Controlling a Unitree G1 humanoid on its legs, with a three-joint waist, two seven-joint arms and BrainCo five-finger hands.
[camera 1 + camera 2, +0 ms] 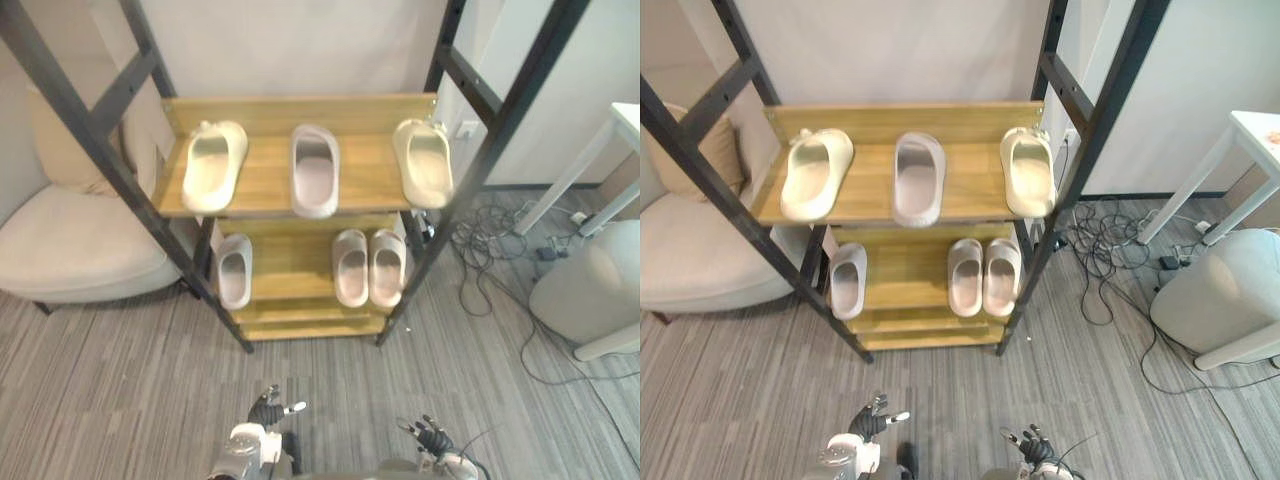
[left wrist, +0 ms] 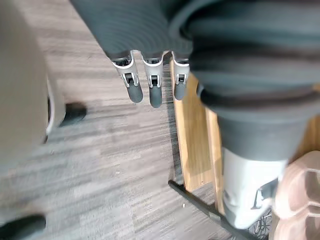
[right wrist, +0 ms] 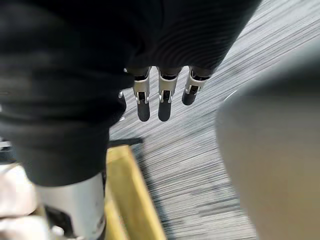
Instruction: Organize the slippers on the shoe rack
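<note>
Presently, shoe rack with wooden shelves in a black frame.

Top shelf: cream slipper at the left edge, grey slipper in the middle, second cream slipper at the right edge.

Lower shelf: single grey slipper at the left edge; pale pink pair side by side, touching, right of centre.

Left hand and right hand are both low over the grey floor, well apart from the rack's front edge and every slipper. Both have fingers straight and are empty.
</note>
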